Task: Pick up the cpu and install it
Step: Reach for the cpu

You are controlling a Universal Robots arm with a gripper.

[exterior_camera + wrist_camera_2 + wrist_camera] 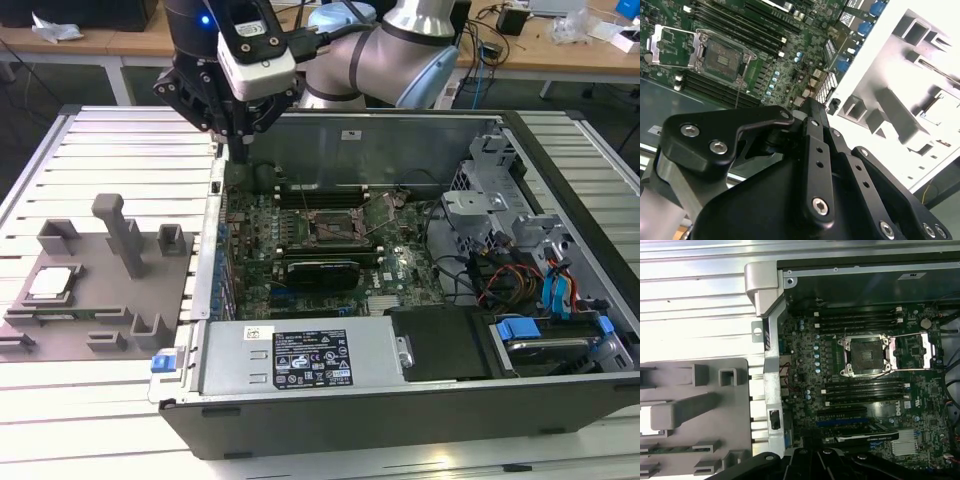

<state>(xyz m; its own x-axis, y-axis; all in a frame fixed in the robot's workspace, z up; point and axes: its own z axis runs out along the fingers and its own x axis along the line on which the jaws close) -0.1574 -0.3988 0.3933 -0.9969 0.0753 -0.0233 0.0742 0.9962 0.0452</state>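
In the exterior view, the cpu (52, 283) lies flat in a shallow seat on the grey fixture plate (100, 335), toward 9 o'clock of the scene. It is well apart from the open computer case (215, 215). Its pale metal top faces up and a thin dark rim runs round it.

It looks light and stiff. The smooth lid is probably slippery, and the underside is probably delicate, so I judge it fragile despite its rigid feel. The sensible hold would be across two opposite edges of the rim, kept level, with only a light squeeze and no pressure on the faces. The low walls of the seat leave little room beside it, so a narrow, square approach seems wise.

The gripper (243, 150) hangs over the case's far corner, at roughly 1 o'clock from the cpu and far from it. In the exterior view it tapers to a single point. In the second wrist view the gripper (809, 107) has its fingertips (812, 112) drawn together. I read it as clenched with nothing held, and it touches nothing.

Further right, the socket (335, 228) sits mid-board at about 4 o'clock from the gripper. In both wrist views the socket (722, 57) (864, 354) has its frame swung open and its bed is bare.
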